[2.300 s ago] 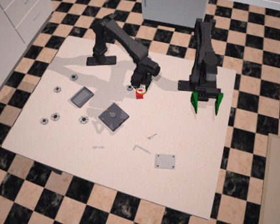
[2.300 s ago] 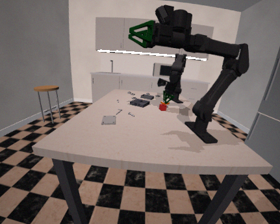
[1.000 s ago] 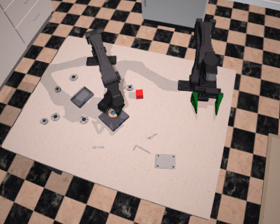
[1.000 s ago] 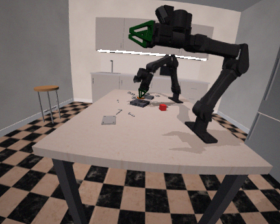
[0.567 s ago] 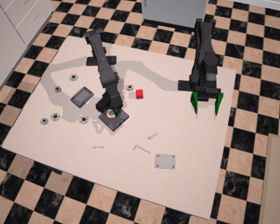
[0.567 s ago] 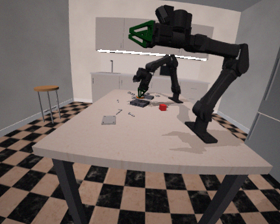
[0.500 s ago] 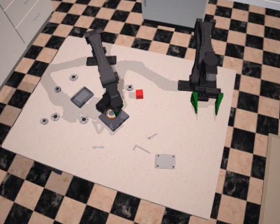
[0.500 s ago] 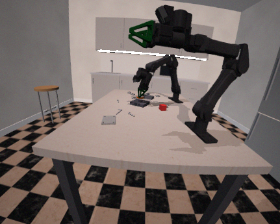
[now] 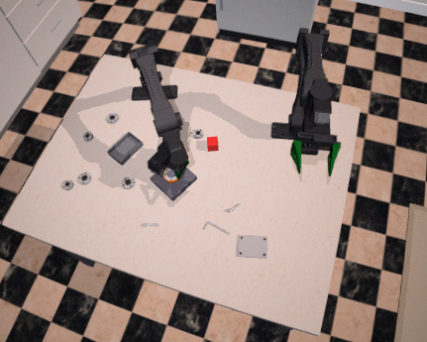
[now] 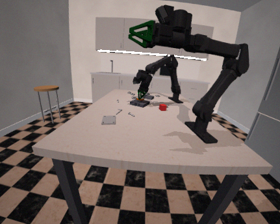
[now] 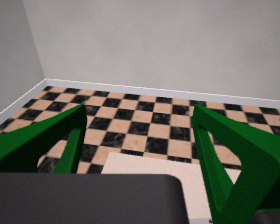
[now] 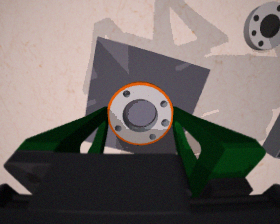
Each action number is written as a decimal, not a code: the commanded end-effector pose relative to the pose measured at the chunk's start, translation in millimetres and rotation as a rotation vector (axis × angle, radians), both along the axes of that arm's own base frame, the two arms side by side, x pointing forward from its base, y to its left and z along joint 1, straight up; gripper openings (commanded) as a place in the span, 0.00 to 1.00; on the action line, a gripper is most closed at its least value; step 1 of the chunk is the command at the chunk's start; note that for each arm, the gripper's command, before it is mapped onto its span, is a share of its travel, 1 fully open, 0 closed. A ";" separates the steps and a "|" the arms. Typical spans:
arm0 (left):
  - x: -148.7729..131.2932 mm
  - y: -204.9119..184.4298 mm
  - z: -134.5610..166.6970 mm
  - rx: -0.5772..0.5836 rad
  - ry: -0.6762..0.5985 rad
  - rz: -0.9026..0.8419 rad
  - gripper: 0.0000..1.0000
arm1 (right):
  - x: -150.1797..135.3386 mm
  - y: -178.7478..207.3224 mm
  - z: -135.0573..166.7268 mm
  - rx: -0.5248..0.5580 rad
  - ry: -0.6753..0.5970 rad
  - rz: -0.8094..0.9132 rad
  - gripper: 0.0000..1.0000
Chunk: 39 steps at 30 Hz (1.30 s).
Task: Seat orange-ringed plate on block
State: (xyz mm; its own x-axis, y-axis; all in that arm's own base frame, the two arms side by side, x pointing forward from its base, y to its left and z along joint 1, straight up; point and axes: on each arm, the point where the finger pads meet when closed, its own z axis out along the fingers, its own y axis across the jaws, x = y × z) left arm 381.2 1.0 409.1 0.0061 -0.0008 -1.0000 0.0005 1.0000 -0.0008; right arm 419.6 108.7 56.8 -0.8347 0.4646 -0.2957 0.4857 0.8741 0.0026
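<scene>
The right fingers [image 9: 179, 170] [image 10: 141, 95] grip the orange-ringed plate [image 10: 140, 99] [image 12: 118, 129] over the block [image 9: 173, 192] [image 10: 140, 104] [image 12: 150, 65]; the left fingers [image 9: 315, 162] [image 10: 130, 32] stand wide apart, holding 0 things.

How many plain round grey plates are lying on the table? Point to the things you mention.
6 visible from above: a leftmost pair [image 9: 63, 184] [image 9: 80, 177], one [image 9: 124, 180] [image 12: 254, 26] left of the dark block [image 9: 175, 190] [image 10: 140, 104] [image 12: 150, 60], two [image 9: 108, 117] [image 9: 84, 136] above-left of the tray [image 9: 115, 158], one [image 9: 194, 132] beside the red cube [image 9: 212, 144] [image 10: 162, 107]. Others may be hidden.
</scene>
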 end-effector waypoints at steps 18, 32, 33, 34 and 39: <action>-5.1 -0.2 25.5 0.007 -0.062 0.003 0.77 | -0.2 -2.2 -4.5 -0.013 -0.016 0.004 0.00; -5.1 -0.2 25.5 0.007 -0.062 0.003 0.77 | 3.9 0.5 -3.9 -0.009 -0.025 0.006 0.00; -5.1 -0.2 25.5 0.007 -0.062 0.003 0.77 | 3.9 0.5 -3.9 -0.009 -0.025 0.006 0.00; -5.1 -0.2 25.5 0.007 -0.062 0.003 0.77 | 4.8 -0.5 -2.4 0.000 -0.046 0.003 0.00; -5.1 -0.2 25.5 0.007 -0.062 0.003 0.77 | 14.5 5.3 11.4 0.014 -0.086 0.008 0.00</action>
State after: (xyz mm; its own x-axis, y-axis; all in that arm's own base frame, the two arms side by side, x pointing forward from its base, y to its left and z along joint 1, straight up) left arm 381.2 1.0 409.1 0.0061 -0.0008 -1.0000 0.0005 1.0000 -0.0008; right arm 418.7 108.3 41.9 -0.8358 0.4641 -0.2934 0.4855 0.8743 -0.0001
